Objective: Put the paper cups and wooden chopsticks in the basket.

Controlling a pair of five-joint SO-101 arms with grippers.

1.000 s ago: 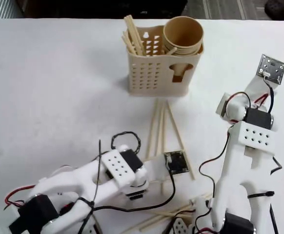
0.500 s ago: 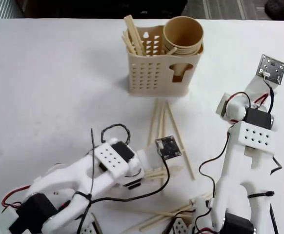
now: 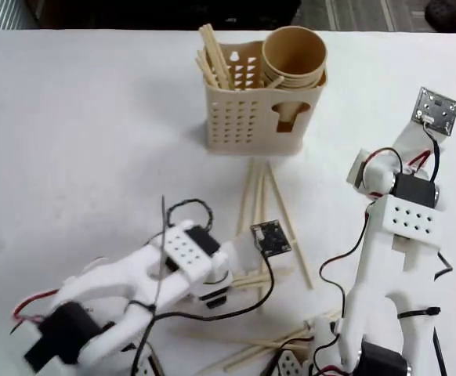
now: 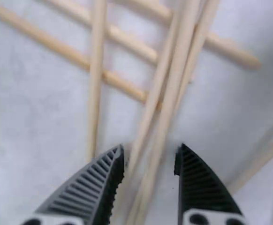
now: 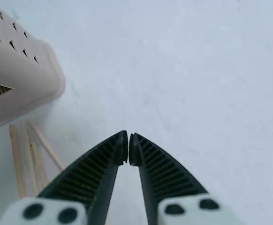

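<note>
The cream perforated basket (image 3: 251, 117) stands at the back centre and holds stacked paper cups (image 3: 294, 53) and several wooden chopsticks (image 3: 214, 51). Loose chopsticks (image 3: 258, 196) lie on the table in front of it. My left arm (image 3: 185, 258) is low over them. In the left wrist view my left gripper (image 4: 148, 161) is open, its two fingers on either side of a pair of chopsticks (image 4: 171, 101) lying on the table. My right gripper (image 5: 128, 146) is shut on nothing, above bare table beside the basket's corner (image 5: 19, 75).
More chopsticks (image 3: 263, 345) lie crossed near the front edge between the two arm bases. The right arm (image 3: 396, 235) stands at the right side. The table's left half and the area right of the basket are open white surface.
My left arm's wrist has moved away from the front edge toward the basket and slightly left, over the loose chopsticks. The right arm has kept still.
</note>
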